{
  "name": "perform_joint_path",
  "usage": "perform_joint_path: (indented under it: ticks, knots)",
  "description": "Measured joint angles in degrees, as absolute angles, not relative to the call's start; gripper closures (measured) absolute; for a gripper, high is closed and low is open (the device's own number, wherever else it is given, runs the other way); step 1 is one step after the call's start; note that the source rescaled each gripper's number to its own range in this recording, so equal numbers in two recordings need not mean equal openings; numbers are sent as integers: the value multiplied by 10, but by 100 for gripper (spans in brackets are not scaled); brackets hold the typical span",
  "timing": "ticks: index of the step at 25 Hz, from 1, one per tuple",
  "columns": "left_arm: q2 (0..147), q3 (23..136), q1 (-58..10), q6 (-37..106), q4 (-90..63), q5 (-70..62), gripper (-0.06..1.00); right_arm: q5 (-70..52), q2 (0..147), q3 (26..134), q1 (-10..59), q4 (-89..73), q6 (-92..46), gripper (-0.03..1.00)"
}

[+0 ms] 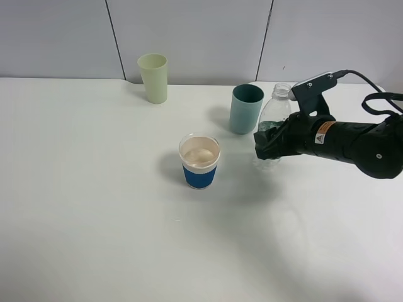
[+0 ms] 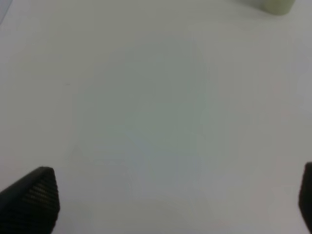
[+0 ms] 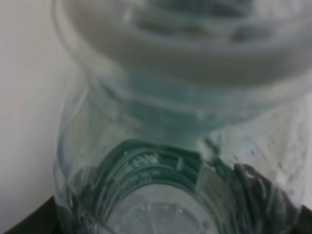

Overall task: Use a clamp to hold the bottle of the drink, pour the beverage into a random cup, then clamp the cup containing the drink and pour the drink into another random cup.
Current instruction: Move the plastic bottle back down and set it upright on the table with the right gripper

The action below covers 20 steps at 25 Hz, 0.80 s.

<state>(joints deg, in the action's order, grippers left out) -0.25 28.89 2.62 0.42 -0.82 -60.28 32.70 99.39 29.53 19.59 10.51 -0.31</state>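
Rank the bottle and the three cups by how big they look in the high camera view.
1. The clear bottle, tallest.
2. The blue-banded cup, widest cup, but nearest the camera, so unsure.
3. The teal cup and the pale green cup look alike; no ranking.

White table [image 1: 94, 239] — grey panelled wall [image 1: 56, 38] behind it
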Motion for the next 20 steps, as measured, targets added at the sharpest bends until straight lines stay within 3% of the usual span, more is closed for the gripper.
perform_joint_path:
  ticks: [20]
  knots:
    - [-3,289,26,4,-8,-603,-6,384,1024,295,196,153,-4,94]
